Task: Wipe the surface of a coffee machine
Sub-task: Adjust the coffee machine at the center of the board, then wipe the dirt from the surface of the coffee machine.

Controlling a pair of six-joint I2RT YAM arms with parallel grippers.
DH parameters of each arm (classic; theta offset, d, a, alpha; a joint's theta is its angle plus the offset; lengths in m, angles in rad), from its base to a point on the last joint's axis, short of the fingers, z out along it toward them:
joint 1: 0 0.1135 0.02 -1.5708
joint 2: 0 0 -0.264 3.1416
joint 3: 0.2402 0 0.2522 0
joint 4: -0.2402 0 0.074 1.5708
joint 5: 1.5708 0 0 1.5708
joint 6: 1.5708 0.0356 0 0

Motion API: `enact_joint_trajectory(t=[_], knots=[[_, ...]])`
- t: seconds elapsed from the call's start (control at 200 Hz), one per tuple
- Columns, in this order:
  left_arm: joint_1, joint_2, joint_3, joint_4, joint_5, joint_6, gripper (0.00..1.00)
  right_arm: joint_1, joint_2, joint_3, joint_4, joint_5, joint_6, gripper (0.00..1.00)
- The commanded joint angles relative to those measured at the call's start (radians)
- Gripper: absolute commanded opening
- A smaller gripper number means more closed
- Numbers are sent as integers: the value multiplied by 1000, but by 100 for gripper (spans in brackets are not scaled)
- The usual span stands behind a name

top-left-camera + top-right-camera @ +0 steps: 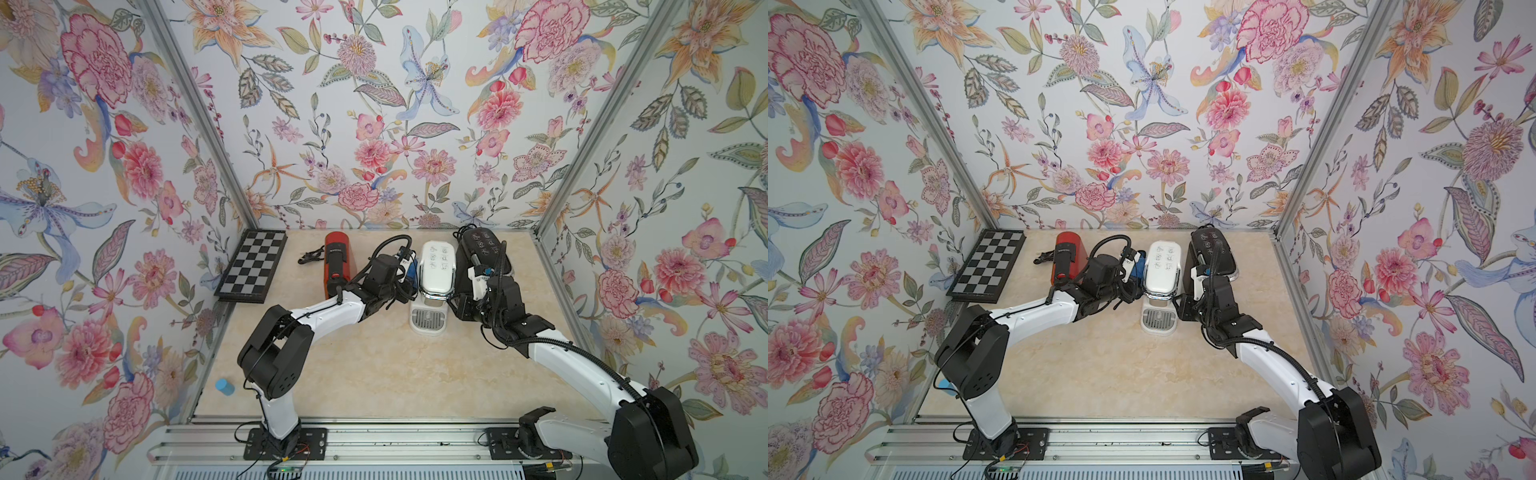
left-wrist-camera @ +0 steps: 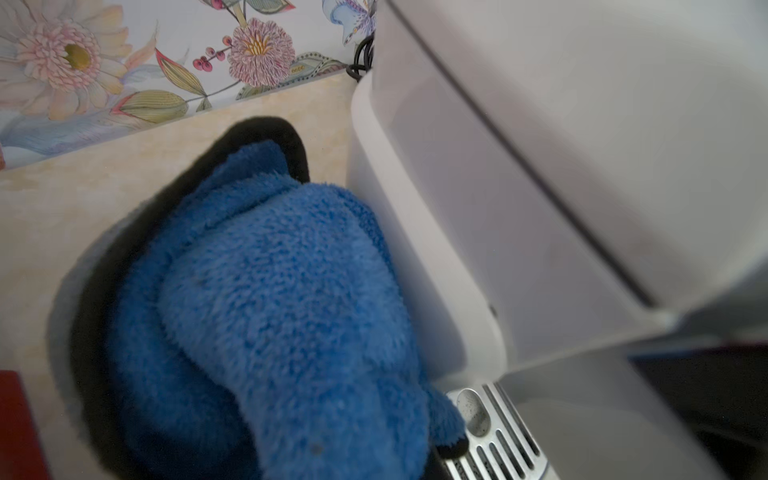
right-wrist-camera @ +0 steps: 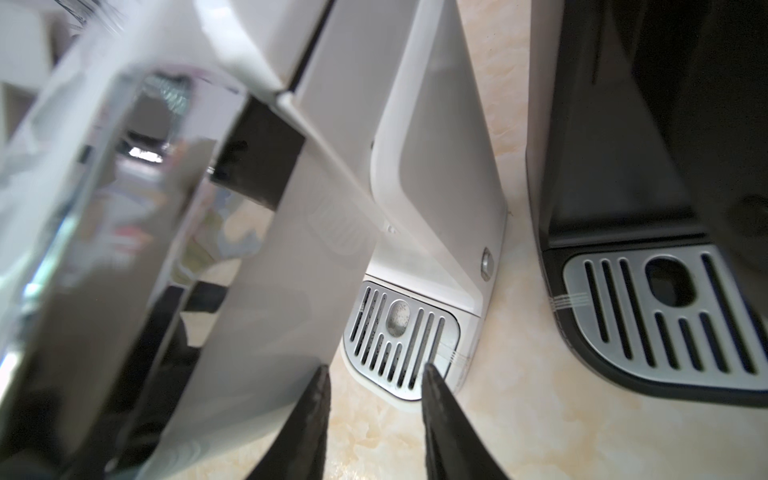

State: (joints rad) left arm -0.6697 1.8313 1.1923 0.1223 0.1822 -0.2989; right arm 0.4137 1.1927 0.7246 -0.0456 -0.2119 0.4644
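A white coffee machine (image 1: 436,266) stands mid-table at the back, its slotted drip tray (image 1: 428,319) toward the front. My left gripper (image 1: 409,277) is shut on a fluffy blue cloth (image 2: 282,299), which presses against the machine's left side wall (image 2: 478,232); the cloth hides most of the fingers. My right gripper (image 3: 376,370) stands open and empty beside the machine's right side, over the table near the drip tray (image 3: 399,336). It lies between the white machine and a black one (image 3: 615,145).
A red coffee machine (image 1: 337,262) stands left of my left wrist, with a black cable (image 1: 311,255) to its left. The black coffee machine (image 1: 482,249) crowds my right arm. A chessboard (image 1: 252,266) lies at the back left. A blue cylinder (image 1: 224,386) sits at the front left edge.
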Motion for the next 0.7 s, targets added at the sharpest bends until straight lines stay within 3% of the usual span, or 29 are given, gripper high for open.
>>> enact_joint_trajectory(t=[0.0,0.175,0.345,0.695], knots=[[-18,54,2,-22,90,55,0,-2,-23,-17,24,-20,10,38],[-18,69,-167,180,181,-58,0,-1,-13,-21,33,-17,19,38],[-30,58,-224,233,212,-99,0,3,-7,-19,41,-10,22,38],[-29,-92,-39,32,160,-34,0,24,44,-10,62,-8,32,39]])
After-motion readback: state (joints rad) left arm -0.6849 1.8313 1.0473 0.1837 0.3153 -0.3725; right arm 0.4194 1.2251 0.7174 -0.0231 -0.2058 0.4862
